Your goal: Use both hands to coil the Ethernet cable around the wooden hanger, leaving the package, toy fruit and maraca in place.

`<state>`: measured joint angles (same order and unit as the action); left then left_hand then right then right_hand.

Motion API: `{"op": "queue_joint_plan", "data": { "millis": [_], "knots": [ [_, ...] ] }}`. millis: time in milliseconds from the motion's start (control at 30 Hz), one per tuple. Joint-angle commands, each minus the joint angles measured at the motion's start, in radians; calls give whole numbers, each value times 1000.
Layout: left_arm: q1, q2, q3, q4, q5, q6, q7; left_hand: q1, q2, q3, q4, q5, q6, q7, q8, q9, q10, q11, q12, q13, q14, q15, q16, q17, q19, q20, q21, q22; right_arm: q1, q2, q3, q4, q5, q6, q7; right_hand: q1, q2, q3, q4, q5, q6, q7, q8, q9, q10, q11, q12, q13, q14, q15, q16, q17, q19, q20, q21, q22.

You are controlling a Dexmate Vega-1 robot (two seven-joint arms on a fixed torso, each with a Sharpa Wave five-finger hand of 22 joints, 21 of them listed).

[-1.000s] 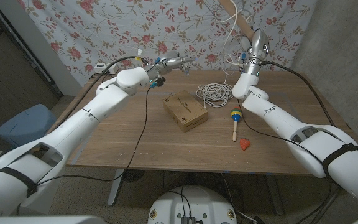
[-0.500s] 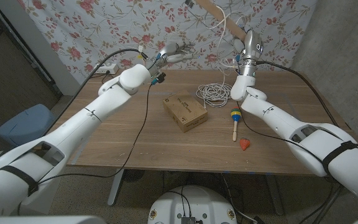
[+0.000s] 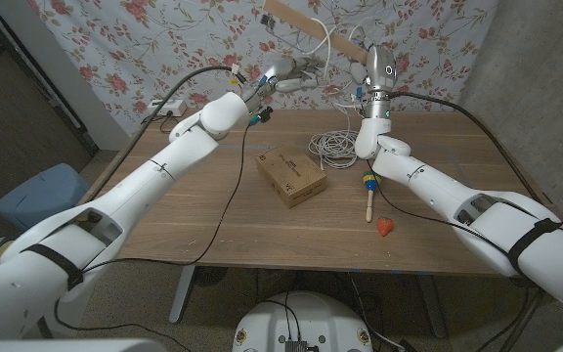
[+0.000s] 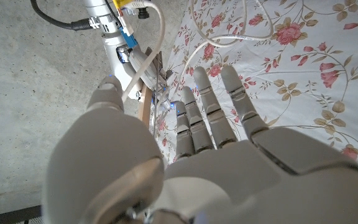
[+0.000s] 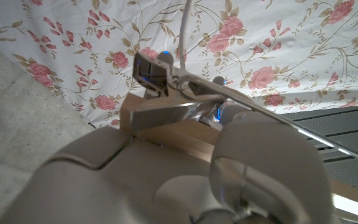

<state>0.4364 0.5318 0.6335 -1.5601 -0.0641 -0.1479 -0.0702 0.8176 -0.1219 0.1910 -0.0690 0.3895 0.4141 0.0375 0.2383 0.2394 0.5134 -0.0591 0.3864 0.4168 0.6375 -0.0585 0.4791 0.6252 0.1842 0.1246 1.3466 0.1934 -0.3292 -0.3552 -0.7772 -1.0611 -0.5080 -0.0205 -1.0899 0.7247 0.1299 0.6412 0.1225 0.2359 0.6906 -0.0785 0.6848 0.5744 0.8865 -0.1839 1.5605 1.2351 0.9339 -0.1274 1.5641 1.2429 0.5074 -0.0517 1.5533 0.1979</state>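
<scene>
while our right hand (image 3: 352, 61) grips the wooden hanger (image 3: 306, 23) up high, our left hand (image 3: 296, 72) reaches with fingers apart toward the white cable (image 3: 338, 39) draped from it.

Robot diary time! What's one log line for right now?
right hand: holds hanger aloft | left hand: at cable | rest: untouched

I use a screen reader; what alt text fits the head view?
Two white robot arms reach up over a wooden table; the right hand holds up a wooden hanger trailing white cable, the left hand beside it. A box, maraca and toy fruit lie below.
</scene>
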Motion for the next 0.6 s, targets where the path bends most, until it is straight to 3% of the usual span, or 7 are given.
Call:
{"op": "queue_joint_plan", "data": {
  "millis": [33, 200, 300, 400, 500, 533, 600],
  "knots": [
    [-2, -66, -1, 64, -18, -56, 30, 38, 31, 12, -11, 2, 64, -2, 20, -13, 68, -6, -2, -18, 54, -31, 22, -7, 36, -23, 16, 5, -7, -26, -44, -66, -61, 18, -12, -33, 57, 8, 1, 2, 0, 4, 7, 0, 7, 1, 0, 0, 7, -83, 1, 2, 5, -106, 4, 3],
    [-3, -81, 3, 79, -24, -69, 29, 90, 61, 31, -32, -15, 89, -11, 20, -25, 95, -14, -13, -35, 80, -45, 38, -9, 49, -27, 26, 6, -18, -37, -47, -93, -83, 33, -13, -33, 57, 8, 1, 2, 2, 2, 9, 1, 8, 1, 0, 0, 7, -83, 1, 2, 5, -108, 4, 3],
    [-4, -85, 4, 82, -29, -73, 25, 140, 109, 54, -49, -43, 144, -22, 30, -33, 148, -26, -15, -52, 92, -50, 55, -8, 61, -31, 39, 8, -24, -42, -44, -103, -90, 36, -11, -33, 56, 8, 2, 1, 1, 2, 10, 1, 8, 1, 0, 0, 7, -83, 1, 2, 5, -109, 4, 3],
    [-2, -90, 2, 85, -37, -77, 26, 217, 199, 108, -72, -84, 216, -10, 43, -38, 216, -37, -18, -75, 122, -61, 73, -7, 73, -30, 59, 9, -31, -45, -40, -112, -94, 37, -9, -33, 56, 8, 2, 1, 1, 2, 10, 0, 7, 2, -1, 0, 8, -83, 1, 2, 3, -109, 3, 3],
    [-2, -94, 1, 87, -43, -79, 24, 275, 276, 171, -86, -134, 328, 1, 64, -40, 308, -27, -18, -102, 182, -89, 82, -17, 100, -38, 86, 5, -38, -45, -32, -121, -93, 35, -9, -33, 56, 8, 2, 1, 1, 1, 11, -1, 8, 2, -1, 0, 8, -83, 1, 2, 4, -110, 3, 3],
    [-3, -93, 1, 86, -42, -78, 24, 291, 300, 202, -83, -151, 394, 24, 80, -38, 381, -30, -4, -113, 223, -94, 89, -22, 123, -44, 99, 3, -40, -45, -29, -123, -93, 33, -8, -33, 56, 9, 2, 1, 2, 1, 11, -1, 8, 2, -1, 0, 8, -83, 1, 2, 4, -109, 3, 3],
    [-5, -91, 2, 85, -47, -80, 15, 303, 318, 240, -72, -161, 443, 47, 88, -36, 461, -35, 12, -125, 270, -113, 98, -24, 146, -51, 108, -1, -43, -42, -22, -125, -87, 29, -5, -33, 56, 9, 2, 1, 2, 0, 12, -1, 7, 2, -1, 0, 8, -83, 1, 2, 4, -109, 4, 3]
  ]
}}
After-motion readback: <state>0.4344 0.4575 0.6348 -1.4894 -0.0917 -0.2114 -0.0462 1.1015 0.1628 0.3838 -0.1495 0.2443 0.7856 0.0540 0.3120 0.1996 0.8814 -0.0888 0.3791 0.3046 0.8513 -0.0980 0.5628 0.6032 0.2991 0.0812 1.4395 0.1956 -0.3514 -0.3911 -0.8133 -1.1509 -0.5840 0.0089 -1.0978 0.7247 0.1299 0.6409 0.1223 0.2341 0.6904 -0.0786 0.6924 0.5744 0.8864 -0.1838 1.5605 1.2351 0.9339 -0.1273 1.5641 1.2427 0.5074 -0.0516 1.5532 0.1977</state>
